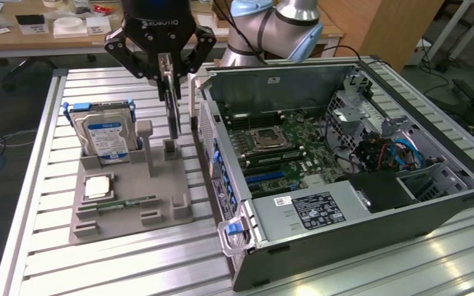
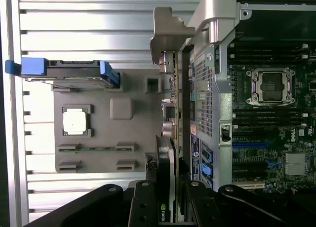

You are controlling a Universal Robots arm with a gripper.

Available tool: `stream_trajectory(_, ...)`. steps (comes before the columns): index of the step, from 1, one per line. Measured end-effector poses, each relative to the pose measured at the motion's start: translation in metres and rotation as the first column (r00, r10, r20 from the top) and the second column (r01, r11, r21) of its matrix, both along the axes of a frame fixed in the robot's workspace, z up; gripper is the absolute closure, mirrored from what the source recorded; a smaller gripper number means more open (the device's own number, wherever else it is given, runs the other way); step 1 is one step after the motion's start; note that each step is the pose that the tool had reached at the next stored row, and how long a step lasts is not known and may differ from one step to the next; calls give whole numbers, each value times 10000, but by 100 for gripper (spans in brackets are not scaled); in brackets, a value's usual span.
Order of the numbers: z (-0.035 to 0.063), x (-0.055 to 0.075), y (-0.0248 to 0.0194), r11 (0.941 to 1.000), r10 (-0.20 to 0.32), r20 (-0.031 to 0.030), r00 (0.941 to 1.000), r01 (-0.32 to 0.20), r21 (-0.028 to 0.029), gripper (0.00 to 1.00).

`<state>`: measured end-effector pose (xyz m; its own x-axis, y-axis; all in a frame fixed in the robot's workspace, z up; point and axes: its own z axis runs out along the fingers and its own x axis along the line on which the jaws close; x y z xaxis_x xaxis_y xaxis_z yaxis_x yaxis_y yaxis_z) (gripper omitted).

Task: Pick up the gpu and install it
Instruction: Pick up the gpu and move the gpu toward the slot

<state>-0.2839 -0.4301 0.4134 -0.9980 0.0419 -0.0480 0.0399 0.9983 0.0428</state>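
The gpu (image 1: 174, 117) in my claw (image 1: 170, 69) hangs in open air above the grey holder (image 1: 126, 216), with the upright hard drive (image 1: 105, 139) well off to the exterior view's left. Just to the exterior view's right of the card rises the computer case (image 1: 208, 126) wall. Beyond it the motherboard (image 1: 291, 145) lies open from above, hemmed in by the power supply (image 1: 315, 209) on the near side and the drive cage (image 1: 360, 114) further right.

We get bright, even light from overhead: white glare floods the ribbed silver aluminium table (image 2: 89, 39) beyond the jaws, the black two-finger gripper (image 2: 167, 190) falls near-silhouette, and the thin black gpu card (image 2: 166, 153) clamped in those jaws sits shaded, only its silver bracket (image 2: 168, 34) gleaming
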Motion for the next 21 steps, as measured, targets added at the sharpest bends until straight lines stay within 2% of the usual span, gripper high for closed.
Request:
stream_trajectory(8,55,1,0,10000,0,1,10000,0,1,73)
stream_trajectory(21,57,33,0,10000,1,0,10000,-1,3,73)
